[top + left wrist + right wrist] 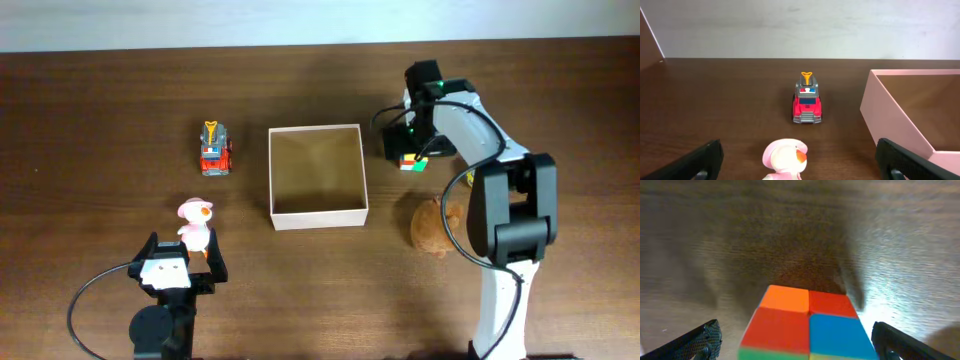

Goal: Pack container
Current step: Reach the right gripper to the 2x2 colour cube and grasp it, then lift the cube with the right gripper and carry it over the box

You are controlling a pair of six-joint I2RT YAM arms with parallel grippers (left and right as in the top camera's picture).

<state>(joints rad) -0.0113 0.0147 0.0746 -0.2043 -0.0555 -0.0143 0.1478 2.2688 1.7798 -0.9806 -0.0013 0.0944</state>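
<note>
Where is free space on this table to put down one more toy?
Inside the container is bare. The table left of the fire truck and pink duck is free, as is the wide strip along the far edge. Crowded: right of the container, with the colored cube, brown plush and right gripper.

Writing on the container (317,215): none readable.
Writing on the toy truck (808,105): none readable, too small to tell.
Writing on the colour cube (807,322): none, plain coloured squares.
</note>
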